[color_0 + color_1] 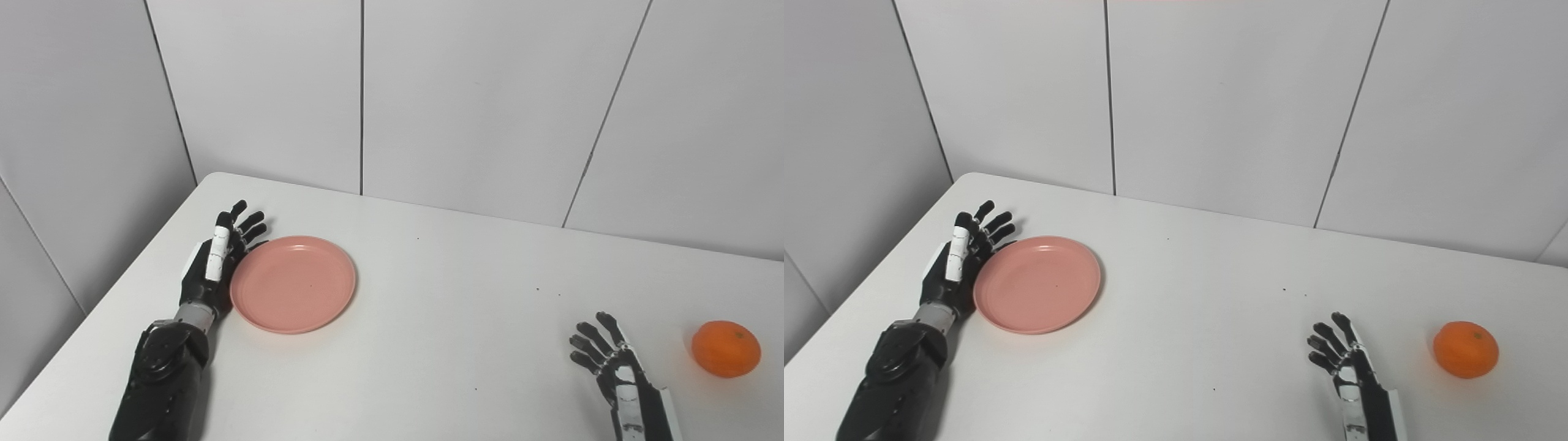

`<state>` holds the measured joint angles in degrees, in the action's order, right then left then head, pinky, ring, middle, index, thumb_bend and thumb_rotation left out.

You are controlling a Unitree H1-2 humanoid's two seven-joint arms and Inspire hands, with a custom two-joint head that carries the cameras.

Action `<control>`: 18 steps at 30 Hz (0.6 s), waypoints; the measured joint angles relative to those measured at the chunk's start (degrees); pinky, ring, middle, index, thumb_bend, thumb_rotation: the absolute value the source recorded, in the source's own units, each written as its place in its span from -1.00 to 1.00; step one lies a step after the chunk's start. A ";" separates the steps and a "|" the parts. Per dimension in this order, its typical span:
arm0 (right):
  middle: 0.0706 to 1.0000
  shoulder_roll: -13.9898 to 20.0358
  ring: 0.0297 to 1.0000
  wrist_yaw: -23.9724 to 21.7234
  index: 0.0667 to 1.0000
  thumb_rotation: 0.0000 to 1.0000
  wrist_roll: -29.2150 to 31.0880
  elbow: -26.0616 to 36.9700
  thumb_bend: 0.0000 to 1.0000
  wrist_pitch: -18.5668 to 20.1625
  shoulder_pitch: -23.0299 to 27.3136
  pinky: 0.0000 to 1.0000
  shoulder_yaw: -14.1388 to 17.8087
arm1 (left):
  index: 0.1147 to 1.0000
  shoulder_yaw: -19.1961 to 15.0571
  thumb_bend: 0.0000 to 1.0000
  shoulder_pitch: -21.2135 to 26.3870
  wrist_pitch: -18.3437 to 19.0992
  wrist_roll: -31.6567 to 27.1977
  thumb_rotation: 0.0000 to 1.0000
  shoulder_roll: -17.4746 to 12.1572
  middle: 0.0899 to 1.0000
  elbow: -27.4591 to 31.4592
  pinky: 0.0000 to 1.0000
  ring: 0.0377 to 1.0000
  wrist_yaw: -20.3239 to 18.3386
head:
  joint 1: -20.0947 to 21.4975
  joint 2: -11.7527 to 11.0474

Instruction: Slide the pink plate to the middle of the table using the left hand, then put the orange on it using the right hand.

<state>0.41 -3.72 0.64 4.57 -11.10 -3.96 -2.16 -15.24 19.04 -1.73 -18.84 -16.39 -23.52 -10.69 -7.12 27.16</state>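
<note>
Where the white surface (429, 318) reaches its left edge, the left hand (211, 266) is laid on its side, its fingers (245, 223) spread and extended along the left rim of the pink plate (293, 283). Nothing is grasped; the palm and fingers are set against the plate's rim, though actual contact cannot be confirmed. The plate is seen lying flat and empty, well left of the surface's middle. The stretch between plate and right hand is marked only by a few small dark specks. Toward the lower right, the right hand (1350, 367) is held just above or on the surface with its fingers (1326, 343) parted and slightly curled, and nothing is held in them. The orange (1466, 349) is found further right, near that hand but apart from it, resting on the surface. Pale wall panels (478, 98) are seen behind.
</note>
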 measured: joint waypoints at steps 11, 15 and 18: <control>0.64 -0.08 0.60 0.04 0.79 1.00 -1.17 0.19 0.68 0.00 -0.14 0.56 -0.27 | 0.82 1.96 0.70 -0.02 1.27 1.46 0.76 2.53 0.74 2.27 0.60 0.76 2.97 | 0.53 0.44; 0.64 -0.08 0.60 0.04 0.79 1.00 -1.18 0.19 0.67 -0.01 -0.17 0.56 -0.28 | 0.85 2.30 0.68 -0.10 1.67 1.68 0.75 3.48 0.76 3.07 0.66 0.77 3.33 | 0.62 0.44; 0.64 -0.09 0.59 0.05 0.79 1.00 -1.34 0.19 0.68 -0.01 -0.18 0.54 -0.37 | 0.88 2.72 0.70 -0.10 3.07 1.39 0.76 4.19 0.79 4.03 0.68 0.80 3.25 | 0.79 0.61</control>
<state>0.32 -3.67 -0.70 4.76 -11.10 -4.14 -2.52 -12.52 18.94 1.34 -17.45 -12.20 -19.49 -7.44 -6.33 27.77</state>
